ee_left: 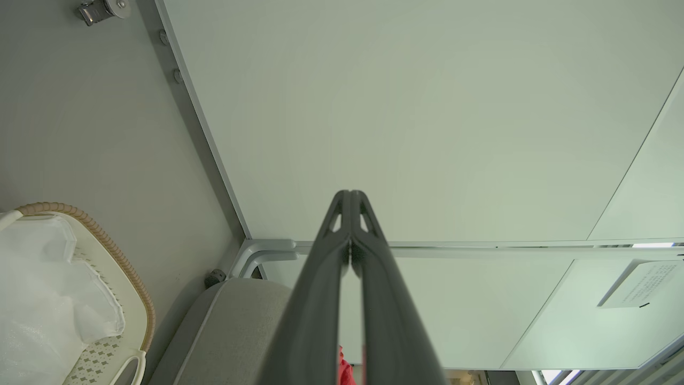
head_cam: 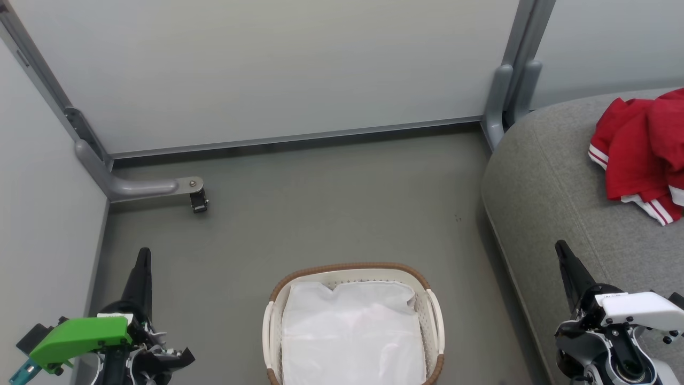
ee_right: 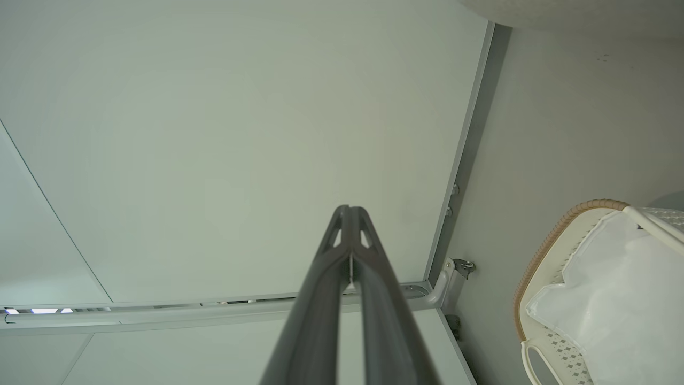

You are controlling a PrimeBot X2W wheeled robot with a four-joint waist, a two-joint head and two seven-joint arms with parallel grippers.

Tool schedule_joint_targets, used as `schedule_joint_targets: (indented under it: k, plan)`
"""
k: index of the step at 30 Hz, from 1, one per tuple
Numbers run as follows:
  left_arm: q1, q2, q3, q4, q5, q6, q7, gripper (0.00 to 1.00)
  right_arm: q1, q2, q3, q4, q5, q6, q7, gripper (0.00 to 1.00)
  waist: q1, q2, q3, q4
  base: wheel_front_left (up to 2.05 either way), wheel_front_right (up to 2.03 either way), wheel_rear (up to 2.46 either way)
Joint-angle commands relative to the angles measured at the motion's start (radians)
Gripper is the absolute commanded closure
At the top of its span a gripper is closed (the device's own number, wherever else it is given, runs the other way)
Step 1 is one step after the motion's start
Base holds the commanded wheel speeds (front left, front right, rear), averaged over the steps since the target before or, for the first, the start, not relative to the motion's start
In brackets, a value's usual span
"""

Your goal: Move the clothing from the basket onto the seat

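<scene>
We see the crumpled red clothing (head_cam: 641, 144), thin sports fabric with white panels and red-and-white striped trim. It lies in a heap on the large grey upholstered sofa seat (head_cam: 539, 187), toward the far right. The oval white perforated plastic basket (head_cam: 350, 266) with a brown woven rim stands on the floor left of the seat and holds a plain white liner sheet (head_cam: 352, 331). In the head view our right gripper (head_cam: 565, 259) shows against the seat's near part, apart from the clothing, its fingers meeting at the tips and gripping nothing. Our left gripper (head_cam: 143, 262), likewise pressed together and empty, sits left of the basket, well apart from the clothing.
</scene>
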Motion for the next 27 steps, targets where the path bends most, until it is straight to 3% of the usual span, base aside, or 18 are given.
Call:
schedule_joint_targets:
  k: [1,27]
  plan:
    - [-0.01,0.006,0.002,-0.002,-0.003,-0.004,0.003,1.0,-0.008,-0.004,-0.002,-0.003,0.0,0.0,0.003,1.0,0.0,-0.0001,0.0,0.0,0.0,0.0,0.0]
    - [-0.01,0.006,0.002,-0.002,-0.004,-0.004,0.003,1.0,-0.008,-0.003,-0.002,-0.003,-0.001,0.0,0.003,1.0,0.0,-0.0001,0.0,0.0,0.0,0.0,0.0]
